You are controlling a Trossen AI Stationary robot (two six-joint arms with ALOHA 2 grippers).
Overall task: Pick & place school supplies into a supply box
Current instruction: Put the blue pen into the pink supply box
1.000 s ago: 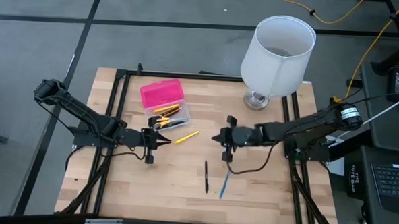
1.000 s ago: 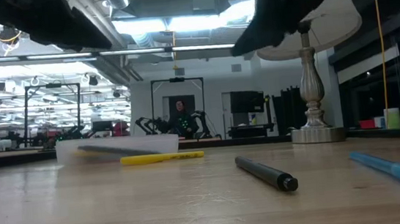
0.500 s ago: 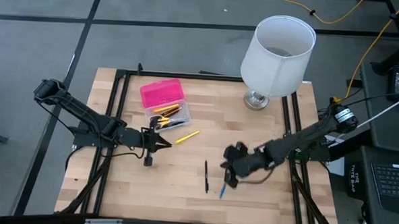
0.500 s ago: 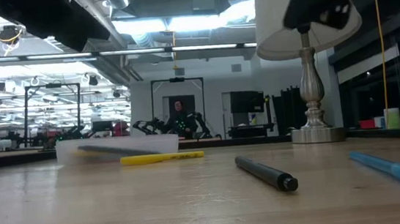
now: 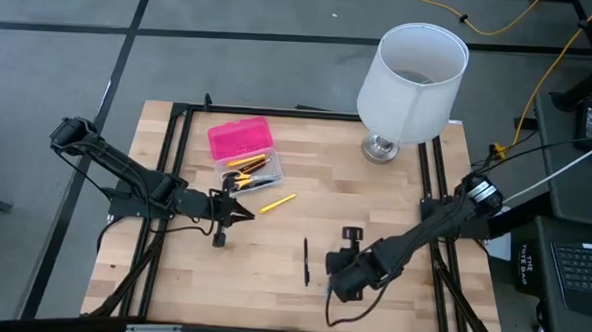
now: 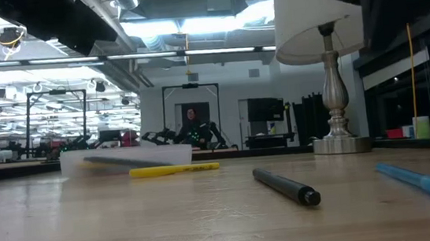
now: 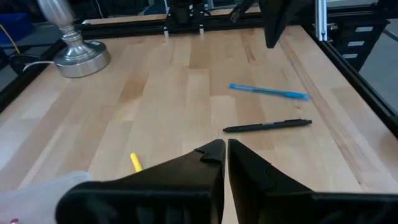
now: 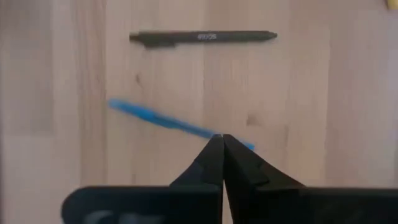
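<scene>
The supply box lies open at the far left: pink lid (image 5: pixel 240 139) and clear base (image 5: pixel 253 171) with several pens and the yellow-handled scissors in it. A yellow pen (image 5: pixel 276 203), a black pen (image 5: pixel 306 262) and a blue pen (image 8: pixel 168 121) lie loose on the table. My right gripper (image 5: pixel 337 281) is shut and points down over the blue pen; its tips (image 8: pixel 221 138) stand above the pen's one end, clear of the table. My left gripper (image 5: pixel 240 212) is shut and empty, beside the box's base.
A large white lamp (image 5: pixel 412 76) stands at the table's far right, its metal foot (image 7: pixel 78 57) on the wood. A black frame (image 5: pixel 176 161) runs along the table's sides. Bare wood (image 5: pixel 261 285) lies near the front edge.
My right gripper has swung from the table's middle toward the near edge, tipped its fingers downward and is still moving over the blue pen. The pens have not moved.
</scene>
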